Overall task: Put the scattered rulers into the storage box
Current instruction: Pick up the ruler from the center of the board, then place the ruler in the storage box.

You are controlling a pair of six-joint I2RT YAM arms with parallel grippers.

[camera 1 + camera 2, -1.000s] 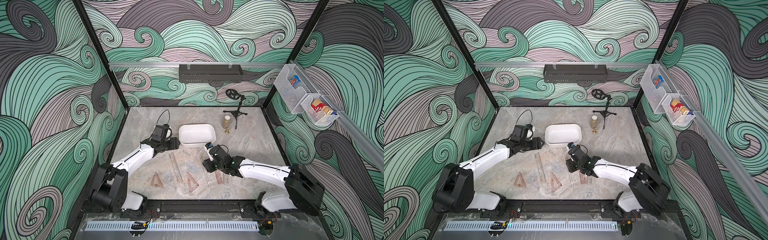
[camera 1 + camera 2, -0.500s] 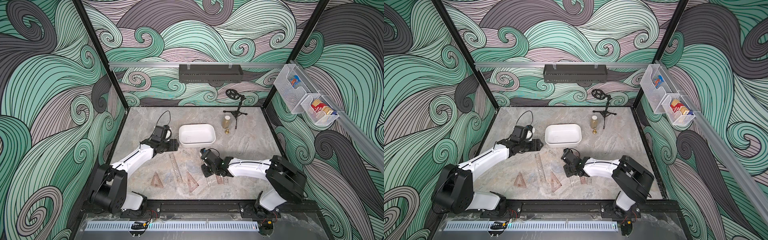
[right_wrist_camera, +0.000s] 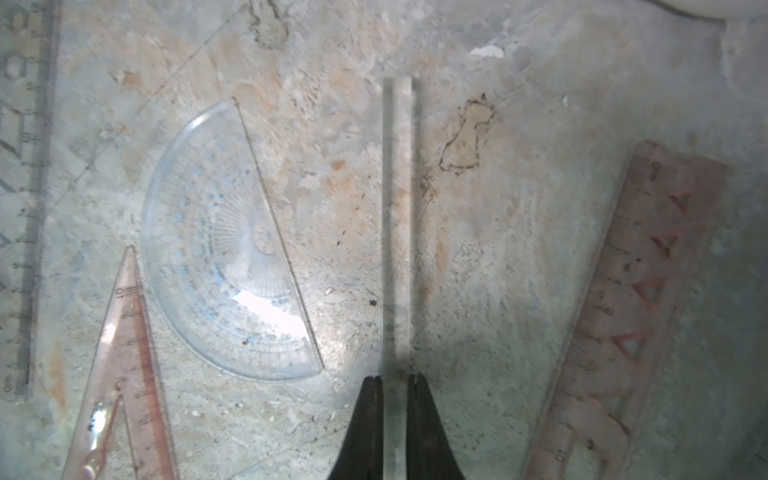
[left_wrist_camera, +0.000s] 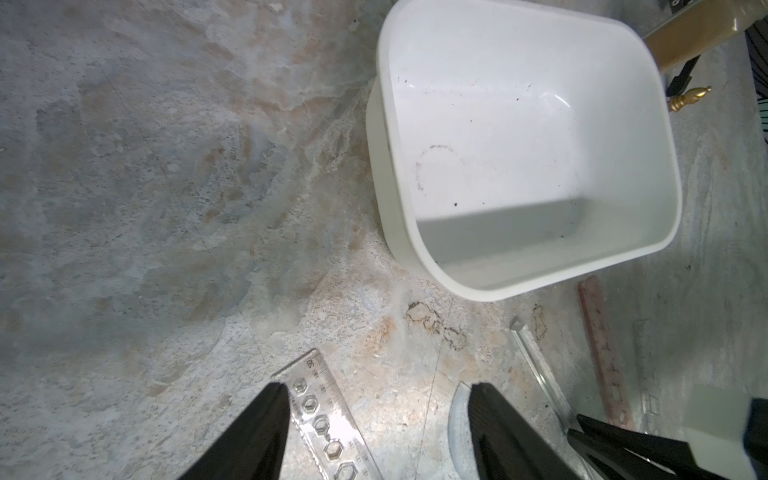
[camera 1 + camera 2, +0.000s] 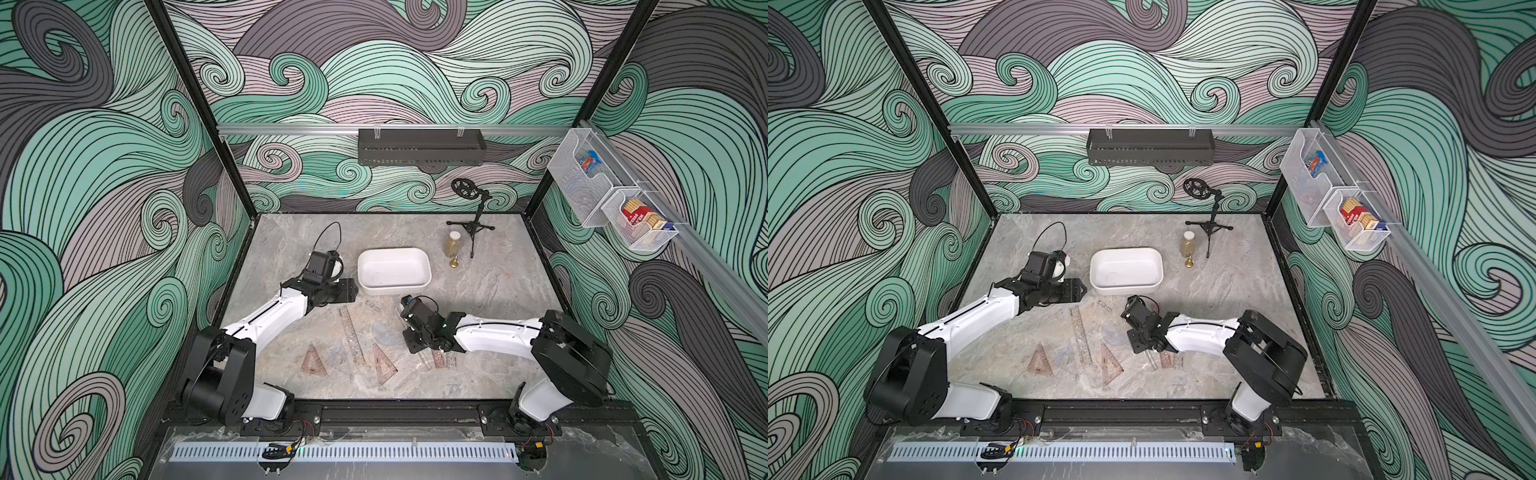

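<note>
Right gripper [image 3: 395, 380] pinches the clear ruler [image 3: 397, 208] near its middle, lower centre of frame. Left gripper [image 4: 378, 399] is spread, box [image 4: 519, 291] to its upper right.

The reddish ruler [image 3: 623, 316] runs off the right wrist view's edge.

A grey marbled table [image 5: 490, 299] fills the middle of both top views, with the white storage box [image 5: 395, 290] at its centre and, to the upper right, an amber bottle [image 5: 454, 245], a small gold-coloured knob [image 5: 454, 263] and a black tripod stand [image 5: 473, 226]. Below the box a long straight ruler [image 5: 351, 332] lies flat, with the left set square [image 5: 312, 362] and the right set square [image 5: 382, 365], both reddish, on either side of its lower end. A bluish protractor [image 5: 384, 334] lies right of it, then a clear ruler [image 3: 397, 216] turned on its thin edge, and beside that a reddish straight ruler.
</note>
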